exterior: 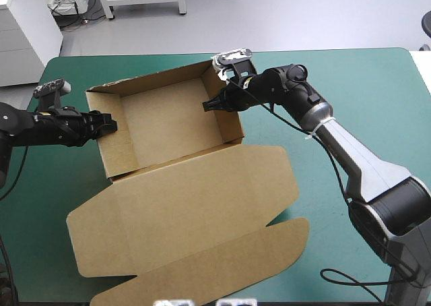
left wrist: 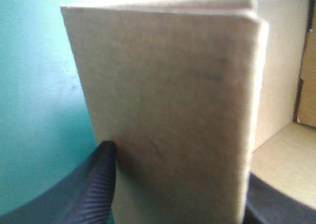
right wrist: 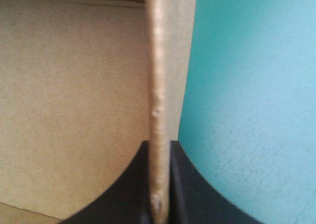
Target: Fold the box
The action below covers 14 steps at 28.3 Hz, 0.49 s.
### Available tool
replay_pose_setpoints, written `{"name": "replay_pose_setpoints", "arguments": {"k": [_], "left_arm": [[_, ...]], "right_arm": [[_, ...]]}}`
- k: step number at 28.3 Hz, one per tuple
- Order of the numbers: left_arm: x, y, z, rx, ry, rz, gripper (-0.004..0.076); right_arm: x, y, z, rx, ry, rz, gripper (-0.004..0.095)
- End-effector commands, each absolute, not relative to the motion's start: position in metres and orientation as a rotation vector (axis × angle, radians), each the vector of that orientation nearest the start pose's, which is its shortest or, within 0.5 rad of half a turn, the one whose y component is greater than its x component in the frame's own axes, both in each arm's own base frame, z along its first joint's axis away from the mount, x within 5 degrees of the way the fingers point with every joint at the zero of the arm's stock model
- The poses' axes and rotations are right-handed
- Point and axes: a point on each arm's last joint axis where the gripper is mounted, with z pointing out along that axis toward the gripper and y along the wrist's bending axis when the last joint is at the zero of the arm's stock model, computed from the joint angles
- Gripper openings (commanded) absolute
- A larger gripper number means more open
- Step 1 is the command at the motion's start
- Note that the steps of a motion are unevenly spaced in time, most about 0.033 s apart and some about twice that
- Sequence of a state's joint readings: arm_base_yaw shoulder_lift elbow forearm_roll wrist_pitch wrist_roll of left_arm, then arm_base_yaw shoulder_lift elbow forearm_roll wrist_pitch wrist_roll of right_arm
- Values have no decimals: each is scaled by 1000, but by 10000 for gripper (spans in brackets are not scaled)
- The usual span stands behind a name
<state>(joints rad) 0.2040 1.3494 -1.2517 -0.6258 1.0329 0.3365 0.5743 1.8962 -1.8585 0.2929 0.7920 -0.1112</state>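
The brown box stands as an open tray at the middle of the table, its lid lying flat toward the near edge. My left gripper meets the tray's left wall from outside. In the left wrist view the wall fills the space between the black fingers, one touching its outer face; left gripper closing on it. My right gripper reaches over the right wall near the far corner. The right wrist view shows that wall edge-on, pinched in the right gripper.
Bare teal-green cover lies to the right of the box and along the far edge. The lid's flaps reach close to the table's near edge.
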Motion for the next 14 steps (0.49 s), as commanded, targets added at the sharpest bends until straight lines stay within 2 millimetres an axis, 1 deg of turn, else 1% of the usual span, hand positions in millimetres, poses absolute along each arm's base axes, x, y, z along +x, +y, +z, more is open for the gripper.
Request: {"name": "replay_pose_setpoints", "arguments": {"k": [1,2,4,5,9,14], "left_arm": [[274,12,381,-103,2337,-520,281],[274,12,381,-103,2338,-524,238],[273,10,381,-103,2344,-550,83],[272,9,380,-87,2351,-555,-13],[273,-2,381,-49,2352,-574,-10],[277,-32,383,41,2306,-590,-10]], "right_arm": [[346,254,395,-620,2125,662,-13],[346,254,394,-626,2133,656,-13],[345,252,391,-645,2158,631,-13],[345,250,389,-641,2184,606,-13],[345,245,384,-648,2247,521,-13],[340,239,376,-691,2353,461,-13]]}}
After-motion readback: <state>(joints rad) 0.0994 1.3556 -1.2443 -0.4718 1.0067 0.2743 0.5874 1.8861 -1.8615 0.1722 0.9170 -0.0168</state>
